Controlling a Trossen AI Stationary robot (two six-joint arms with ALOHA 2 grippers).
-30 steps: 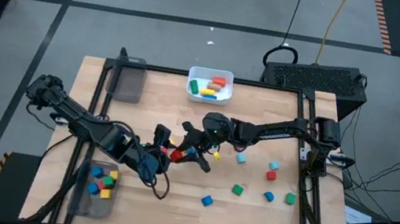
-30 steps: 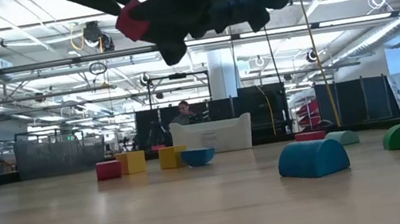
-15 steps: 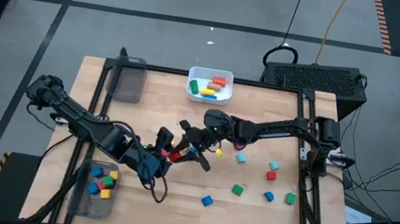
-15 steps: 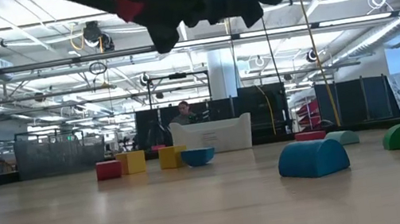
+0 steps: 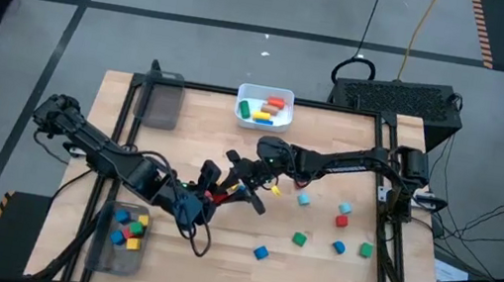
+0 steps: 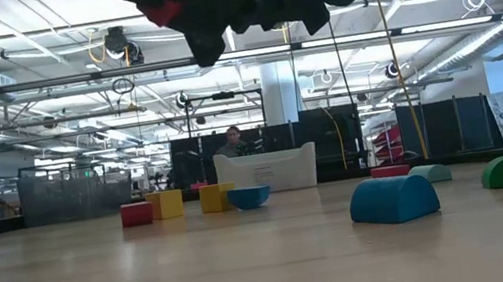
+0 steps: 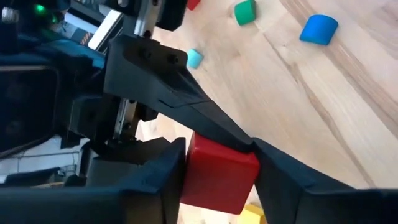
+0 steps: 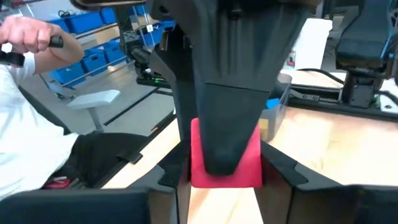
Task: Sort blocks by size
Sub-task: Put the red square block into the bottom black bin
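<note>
One red block [image 7: 219,175] is held above the middle of the bench [image 5: 214,260], between the left gripper [image 5: 208,187] and the right gripper [image 5: 237,185], which meet there. In the right wrist view the block [image 8: 225,163] is seen pinched at its side faces by that arm's own jaws, while a finger of the other gripper lies across its front. In the left wrist view it is flanked by the left jaws, which are set narrowly around it; whether they press on it cannot be told.

The block is judged to be light, rigid painted wood, smooth enough to slip if squeezed off-centre. It is best taken on two opposite flat faces, near their middle.

Other blocks lie on the bench beyond the right gripper, among them a green one [image 5: 299,238] and a blue one [image 5: 260,252].

No brand, label or legible writing is seen.
</note>
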